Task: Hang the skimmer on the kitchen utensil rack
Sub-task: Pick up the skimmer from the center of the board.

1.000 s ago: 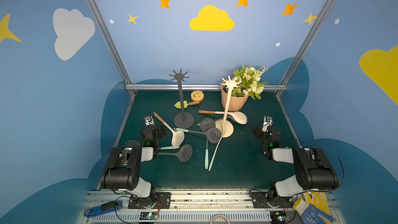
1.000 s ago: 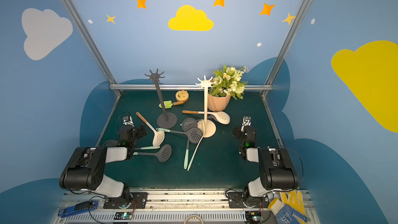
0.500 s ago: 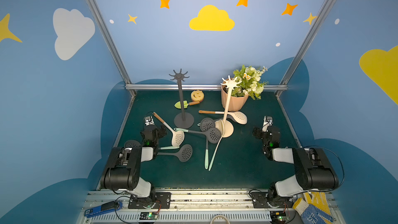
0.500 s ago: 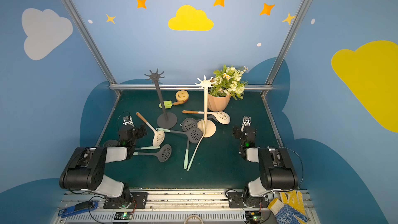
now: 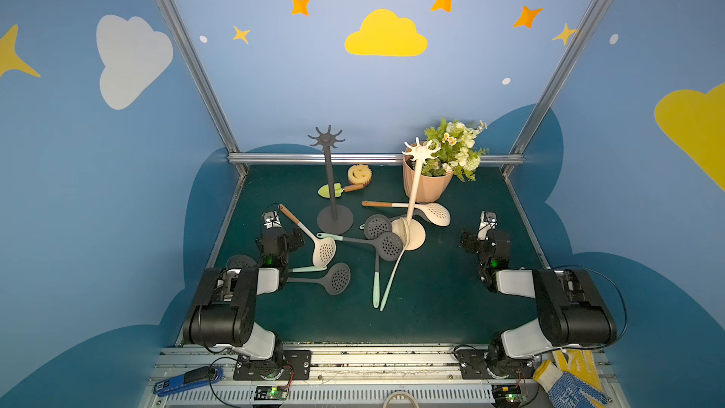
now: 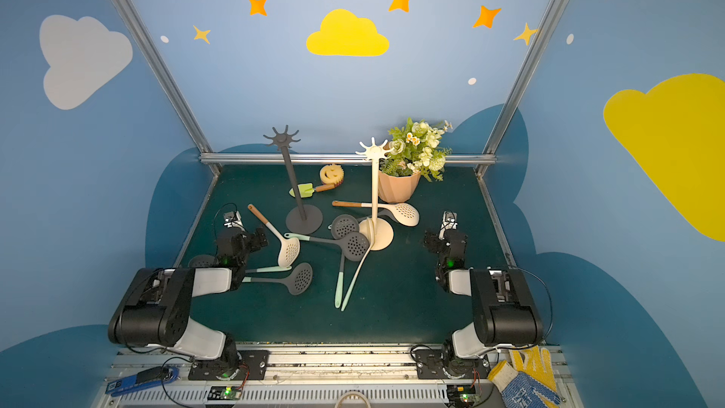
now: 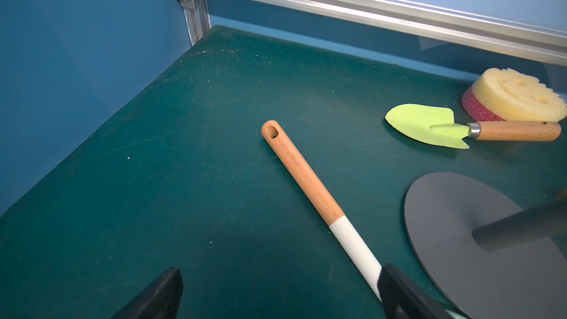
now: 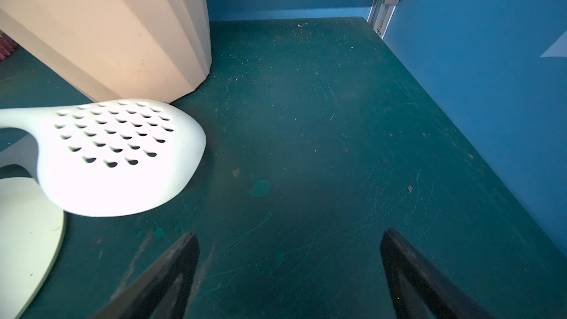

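Two grippers, neither loaded; clock read from the robot's side, twelve at the back rail. Left gripper (image 7: 277,297): jaws spread to full width, nothing clamped, low over the dark green mat (image 7: 153,179) at nine o'clock. Item for hanging, by judgement the nearest of several: cream perforated skimmer with white neck and wooden handle (image 5: 312,239), flat on the mat at ten o'clock, hanging-hole end toward eleven. Its white neck runs into the gap beside one fingertip (image 7: 395,290); contact not determinable. Right gripper (image 8: 290,283): wide open, empty, over bare mat at three o'clock. Dark grey utensil rack with star-shaped hook crown (image 5: 333,190): upright at eleven, hooks vacant. Cream rack of like pattern (image 5: 415,186): one o'clock. Step in hand: approach, pick-up not yet made. Next move calls for closing on the handle, lifting, and threading the hole over a hook.
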You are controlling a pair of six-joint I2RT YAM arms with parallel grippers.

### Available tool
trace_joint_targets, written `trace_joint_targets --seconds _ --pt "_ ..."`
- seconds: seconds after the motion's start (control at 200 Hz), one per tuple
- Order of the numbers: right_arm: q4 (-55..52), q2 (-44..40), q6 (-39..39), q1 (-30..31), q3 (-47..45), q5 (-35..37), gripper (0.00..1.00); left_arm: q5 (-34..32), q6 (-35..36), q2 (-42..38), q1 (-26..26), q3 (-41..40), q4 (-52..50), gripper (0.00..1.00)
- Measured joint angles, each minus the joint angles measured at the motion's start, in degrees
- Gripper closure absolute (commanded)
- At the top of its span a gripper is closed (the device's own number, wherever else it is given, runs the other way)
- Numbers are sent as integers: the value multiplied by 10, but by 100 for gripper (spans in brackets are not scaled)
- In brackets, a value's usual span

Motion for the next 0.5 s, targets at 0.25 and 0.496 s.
trace_joint_targets --seconds 0.25,0.496 --pt "34 0 -15 35 -19 30 8 -4 -2 -3 -1 6 -19 0" --pt "63 0 -21 40 -35 51 8 -37 -16 -39 -6 70 -123 0"
